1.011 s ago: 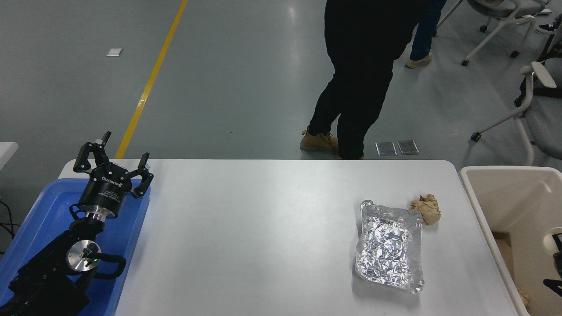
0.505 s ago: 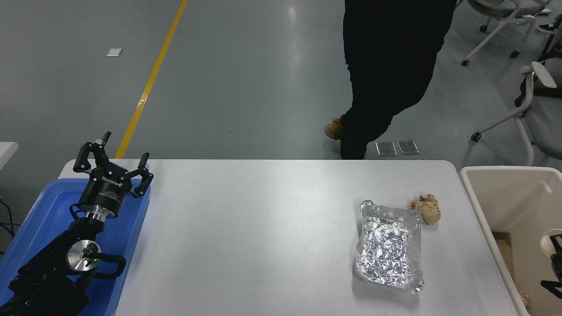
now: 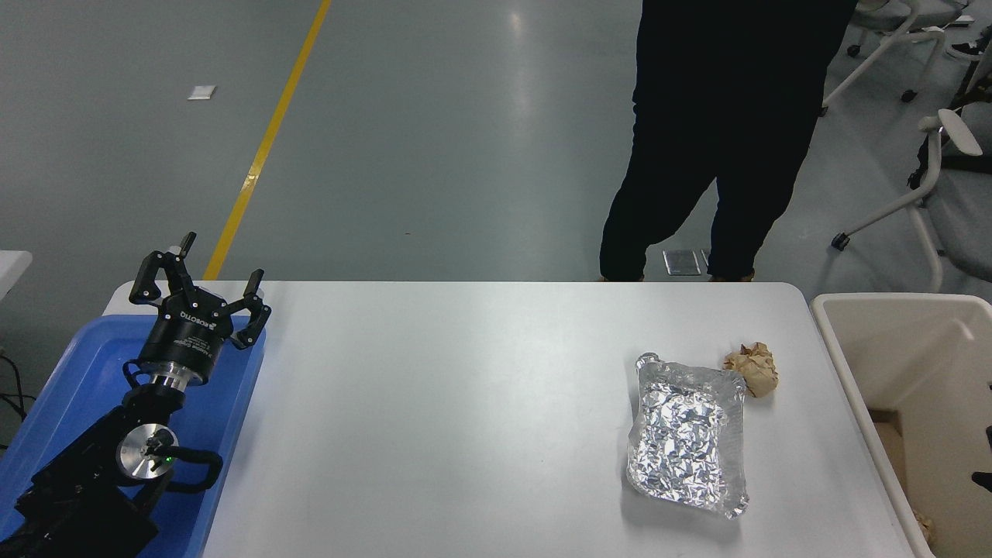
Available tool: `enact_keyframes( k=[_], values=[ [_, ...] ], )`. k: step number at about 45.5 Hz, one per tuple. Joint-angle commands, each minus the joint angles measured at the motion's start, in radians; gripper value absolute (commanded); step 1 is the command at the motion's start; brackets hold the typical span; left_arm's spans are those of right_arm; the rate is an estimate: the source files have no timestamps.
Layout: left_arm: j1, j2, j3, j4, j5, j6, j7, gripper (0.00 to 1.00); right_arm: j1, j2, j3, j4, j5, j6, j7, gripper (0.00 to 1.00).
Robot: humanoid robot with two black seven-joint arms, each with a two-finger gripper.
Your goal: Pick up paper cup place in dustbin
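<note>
Paper cup absent from view; dustbin (image 3: 852,372) right of table; right gripper (image 3: 986,465) barely visible over it, grip unreadable; left gripper (image 3: 200,288) parked, fingers spread; deposit likely done.

Cream-beige dustbin (image 3: 852,364), crinkled silver foil tray (image 3: 687,446), brown paper ball (image 3: 753,369), blue tray (image 3: 70,372), white table (image 3: 465,403).

Cream-beige dustbin (image 3: 852,372) at table's right edge, open-topped

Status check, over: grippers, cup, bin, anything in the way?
Left gripper parked over blue tray, jaws open. Right gripper barely in frame over dustbin, jaws unreadable. Paper cup not visible.
</note>
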Motion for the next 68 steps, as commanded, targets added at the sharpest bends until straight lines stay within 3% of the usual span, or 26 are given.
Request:
enact_keyframes(
  k=[1,19,31,51,68],
  values=[
    [0.0,0.0,0.0,0.001,0.0,0.0,0.001,0.98,0.12,-0.064,-0.173,0.1,-0.001,0.009,0.001,1.0],
    [0.0,0.0,0.0,0.0,0.0,0.0,0.001,0.98,0.579,-0.182,-0.46,0.542,-0.018,0.016,0.001,1.0],
    [0.0,0.0,0.002,0.001,0.0,-0.001,0.001,0.98,0.804,-0.192,-0.577,0.734,-0.032,0.018,0.001,1.0],
    [0.0,0.0,0.0,0.0,0.0,-0.001,0.001,0.98,1.146,-0.274,-0.685,1.122,-0.144,0.059,0.001,1.0],
    [0.0,0.0,0.002,0.0,0.0,0.0,0.001,0.98,1.543,-0.246,-0.831,1.518,-0.142,0.142,0.0,1.0]
  ],
)
